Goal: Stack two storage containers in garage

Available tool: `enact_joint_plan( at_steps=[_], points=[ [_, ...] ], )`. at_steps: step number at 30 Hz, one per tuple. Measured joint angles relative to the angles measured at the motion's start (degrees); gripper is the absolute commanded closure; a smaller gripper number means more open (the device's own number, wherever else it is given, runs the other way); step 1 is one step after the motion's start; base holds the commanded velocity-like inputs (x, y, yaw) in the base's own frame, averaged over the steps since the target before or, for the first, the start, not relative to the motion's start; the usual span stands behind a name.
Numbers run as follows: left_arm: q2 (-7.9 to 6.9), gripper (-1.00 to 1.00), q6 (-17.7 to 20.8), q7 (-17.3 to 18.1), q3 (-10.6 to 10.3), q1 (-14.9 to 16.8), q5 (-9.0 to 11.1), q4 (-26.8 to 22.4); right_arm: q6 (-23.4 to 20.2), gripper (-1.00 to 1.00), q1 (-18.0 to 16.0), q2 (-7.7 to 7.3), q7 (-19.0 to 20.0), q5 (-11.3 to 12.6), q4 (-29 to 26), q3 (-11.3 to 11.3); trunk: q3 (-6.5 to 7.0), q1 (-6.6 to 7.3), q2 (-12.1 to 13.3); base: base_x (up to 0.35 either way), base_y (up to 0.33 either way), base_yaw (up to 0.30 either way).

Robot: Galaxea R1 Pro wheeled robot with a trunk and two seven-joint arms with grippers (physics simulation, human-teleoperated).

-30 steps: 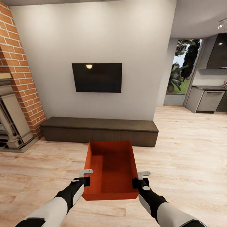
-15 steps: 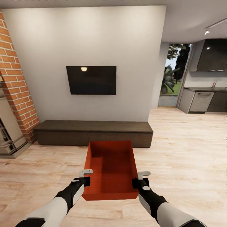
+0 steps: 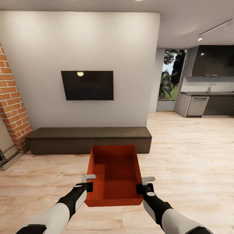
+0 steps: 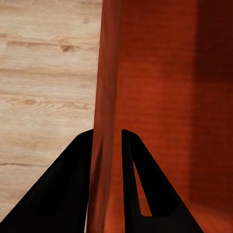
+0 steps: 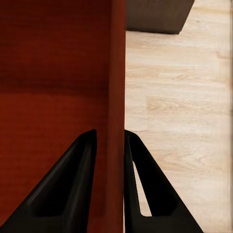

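Note:
I carry one red-orange open-top storage container [image 3: 113,174] in front of me, above the pale plank floor of the living room [image 3: 195,156]. It is empty. My left gripper [image 3: 87,185] is shut on its left wall [image 4: 104,97], one finger on each side. My right gripper [image 3: 141,187] is shut on its right wall [image 5: 116,87] in the same way. The second container, the garage and its floor are out of view.
A long low dark cabinet [image 3: 87,139] stands against the white wall under a black TV [image 3: 87,85]. The brick fireplace [image 3: 11,110] is at the left. At the right, open wood floor leads to a kitchen [image 3: 208,104] and a glass door [image 3: 169,79].
The whole view has swung to the right and pulled back a little: fireplace, TV and cabinet slid left and more of the kitchen shows. The container and both grippers kept their pose.

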State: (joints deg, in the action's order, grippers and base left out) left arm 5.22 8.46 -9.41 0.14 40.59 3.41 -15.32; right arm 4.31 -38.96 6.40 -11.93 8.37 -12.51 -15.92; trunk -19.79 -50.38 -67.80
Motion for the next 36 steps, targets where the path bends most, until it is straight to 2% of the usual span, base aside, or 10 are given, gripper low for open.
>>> enact_joint_plan(
  at_steps=[10,36],
  points=[
    [-0.01,1.00,0.01,0.00,0.01,0.00,0.01,0.01,-0.06,1.00,-0.01,0.01,0.01,-0.08,-0.01,0.06,0.71,0.00,0.00,0.000,0.000,-0.103],
    [0.00,1.00,-0.01,0.03,-0.04,0.02,-0.15,-0.14,0.40,1.00,0.01,0.00,-0.02,0.34,0.10,-0.11,0.76,0.00,0.00,0.000,0.000,-0.002]
  ],
)
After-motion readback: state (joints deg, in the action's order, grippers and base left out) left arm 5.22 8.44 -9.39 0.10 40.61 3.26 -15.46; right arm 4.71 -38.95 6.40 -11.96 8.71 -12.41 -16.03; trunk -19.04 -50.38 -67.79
